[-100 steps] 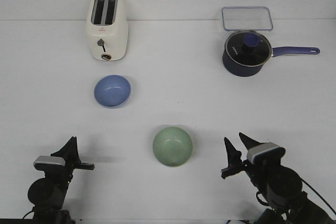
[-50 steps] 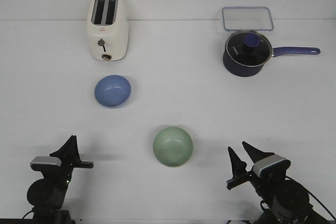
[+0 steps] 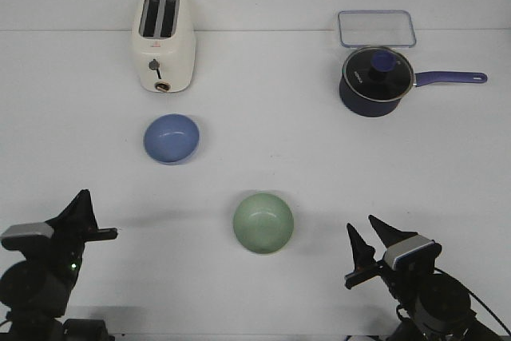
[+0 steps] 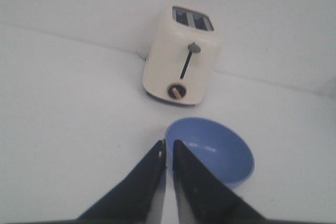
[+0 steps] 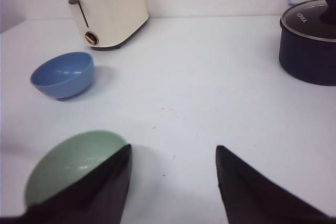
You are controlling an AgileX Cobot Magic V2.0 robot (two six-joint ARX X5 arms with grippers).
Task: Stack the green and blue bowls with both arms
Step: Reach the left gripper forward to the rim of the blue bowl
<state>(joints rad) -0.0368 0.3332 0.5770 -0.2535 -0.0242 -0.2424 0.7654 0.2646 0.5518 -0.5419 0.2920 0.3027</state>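
A: Where are the two bowls seen?

B: The green bowl (image 3: 263,223) is seen upright on the white table (image 3: 319,165), near the front and about midway between the two arms. The blue bowl (image 3: 171,138) is seen farther back and to the left, well apart from the green one and just in front of the cream toaster (image 3: 163,41). Neither bowl is stacked or held.

A: How is each bowl placed relative to the jaws?

B: The left gripper (image 4: 169,148) is shown with its jaws nearly closed, only a thin slit being left between them, and nothing is held. In the left wrist view its tips are lined up on the near rim of the blue bowl (image 4: 212,151), though in the front view that bowl is seen well ahead of the left gripper (image 3: 88,221). The right gripper (image 5: 173,156) is shown with its jaws spread wide and empty. In the right wrist view the green bowl (image 5: 71,163) is seen beside one finger (image 5: 113,182), outside the gap. From the front, the right gripper (image 3: 369,249) is set to the right of that bowl, clear of it.

A: What else is seen?

B: A dark saucepan (image 3: 375,80) with a glass lid is seen at the back right, with a clear container (image 3: 375,28) behind it.
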